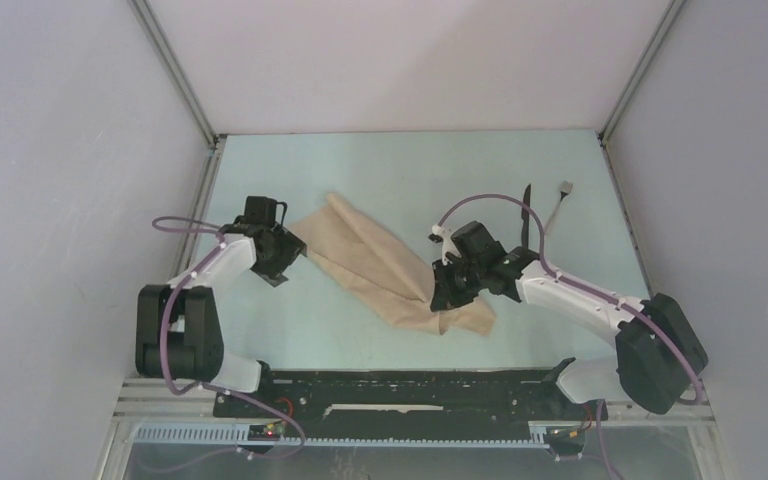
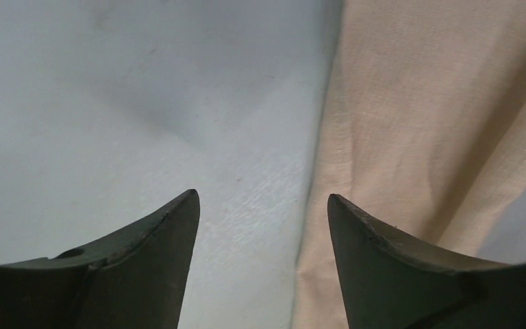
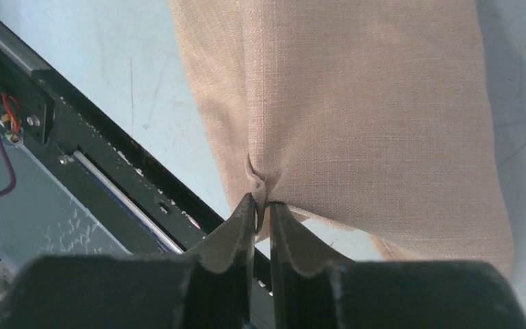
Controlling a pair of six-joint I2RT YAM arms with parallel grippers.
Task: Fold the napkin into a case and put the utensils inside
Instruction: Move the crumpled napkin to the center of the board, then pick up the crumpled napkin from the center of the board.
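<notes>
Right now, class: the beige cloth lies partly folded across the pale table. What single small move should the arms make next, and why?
Probably close the left gripper on the beige-tan cloth napkin. Its fingers stand apart astride the cloth's edge, one over fabric and one over the pale table, while the right gripper pinches a small tuck at the near end. A second hold would let both arms work the fold.
</notes>
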